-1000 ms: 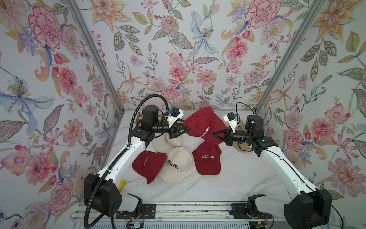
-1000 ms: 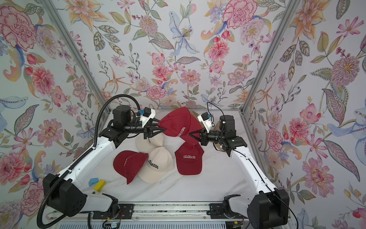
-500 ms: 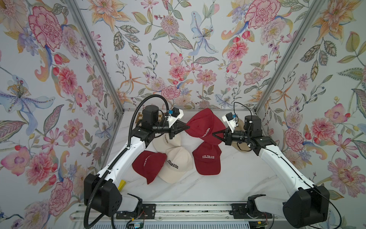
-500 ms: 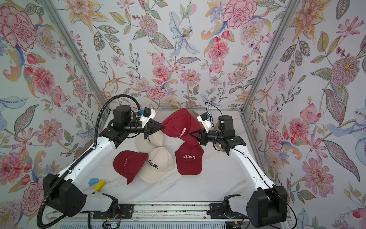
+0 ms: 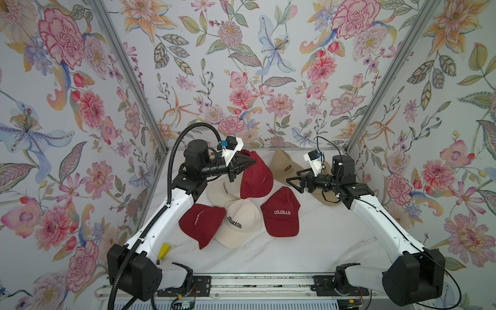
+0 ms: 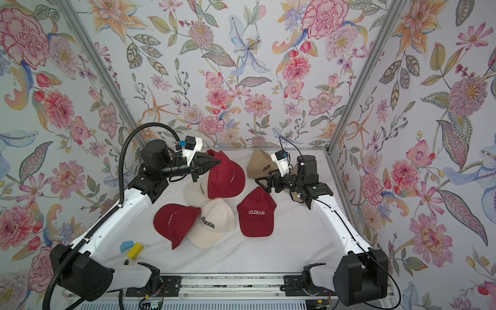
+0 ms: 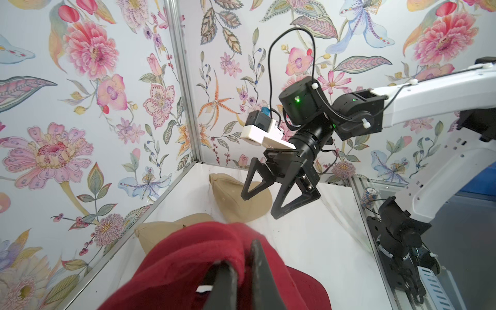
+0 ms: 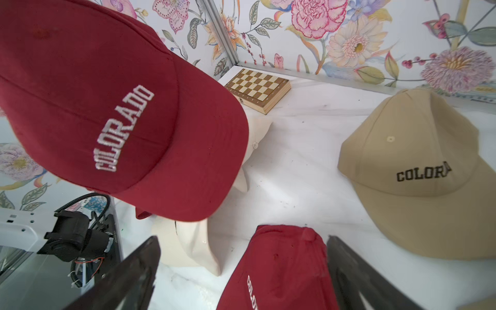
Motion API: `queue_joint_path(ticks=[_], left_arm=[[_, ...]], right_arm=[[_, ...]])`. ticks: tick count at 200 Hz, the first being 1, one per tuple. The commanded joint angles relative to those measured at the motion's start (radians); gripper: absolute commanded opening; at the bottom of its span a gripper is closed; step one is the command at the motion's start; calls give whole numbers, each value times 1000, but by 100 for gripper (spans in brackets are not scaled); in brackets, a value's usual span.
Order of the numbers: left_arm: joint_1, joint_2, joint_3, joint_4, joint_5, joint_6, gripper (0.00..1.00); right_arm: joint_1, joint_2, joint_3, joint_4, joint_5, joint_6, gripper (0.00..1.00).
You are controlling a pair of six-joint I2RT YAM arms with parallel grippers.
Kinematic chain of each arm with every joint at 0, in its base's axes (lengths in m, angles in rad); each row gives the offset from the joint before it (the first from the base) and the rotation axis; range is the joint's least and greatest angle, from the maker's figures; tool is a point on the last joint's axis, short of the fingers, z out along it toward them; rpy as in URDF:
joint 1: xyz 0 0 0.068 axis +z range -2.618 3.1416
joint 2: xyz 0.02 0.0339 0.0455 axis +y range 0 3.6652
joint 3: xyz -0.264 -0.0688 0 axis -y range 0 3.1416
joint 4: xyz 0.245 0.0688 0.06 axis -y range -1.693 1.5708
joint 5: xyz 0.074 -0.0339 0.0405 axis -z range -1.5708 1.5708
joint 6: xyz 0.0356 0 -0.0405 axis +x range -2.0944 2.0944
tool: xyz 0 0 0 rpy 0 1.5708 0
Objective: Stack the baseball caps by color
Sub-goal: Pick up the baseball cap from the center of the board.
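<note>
Your two arms are built alike: glossy white shells on the left arm (image 5: 161,222) and the right arm (image 5: 381,222), joined by matte black motor housings (image 5: 134,271). A ribbed black conduit (image 5: 169,171) follows your left arm. A thin black cable (image 7: 270,67) serves the right one, tied down with white zip ties (image 7: 365,124). Each wrist wears a white printed camera bracket (image 7: 259,134) with a blue plug. A small green light (image 7: 296,99) glows on the right wrist motor. The left gripper (image 5: 253,162) and right gripper (image 7: 259,207) have black open-triangle fingers.
</note>
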Motion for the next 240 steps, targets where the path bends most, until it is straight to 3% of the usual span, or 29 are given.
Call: queue_joint_path(ticks=[1, 54, 100, 162, 240], left_arm=[[-8, 13, 93, 20, -107, -100, 0], [-61, 66, 234, -222, -238, -22, 0], [-140, 163, 387, -451, -337, 113, 0], [-179, 210, 471, -534, -349, 147, 0], [-239, 294, 567, -690, -328, 238, 0]], right_arm=[[-3, -63, 12, 51, 59, 6, 100], [24, -185, -64, 112, 79, -29, 99], [131, -237, -109, 167, 140, -70, 99], [213, -265, -172, 315, 137, -93, 100], [310, -215, -55, 338, 254, -241, 84]])
